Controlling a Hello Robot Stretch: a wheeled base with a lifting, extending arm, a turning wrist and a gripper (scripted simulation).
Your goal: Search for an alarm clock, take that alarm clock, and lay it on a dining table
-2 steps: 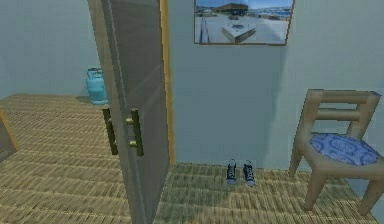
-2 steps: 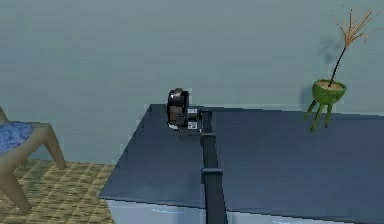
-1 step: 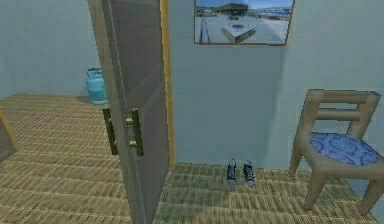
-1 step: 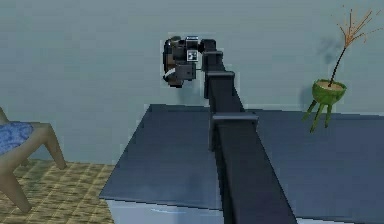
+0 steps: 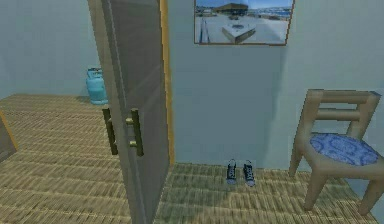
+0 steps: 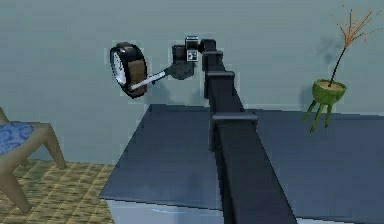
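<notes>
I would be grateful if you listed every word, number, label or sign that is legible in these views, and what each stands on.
No text can be read in either view.
Alarm clock: pale face, any numerals too small to read.
White squares: black marks, too small to read as letters or numbers.
Wall picture: an outdoor scene, no lettering to be made out.
</notes>
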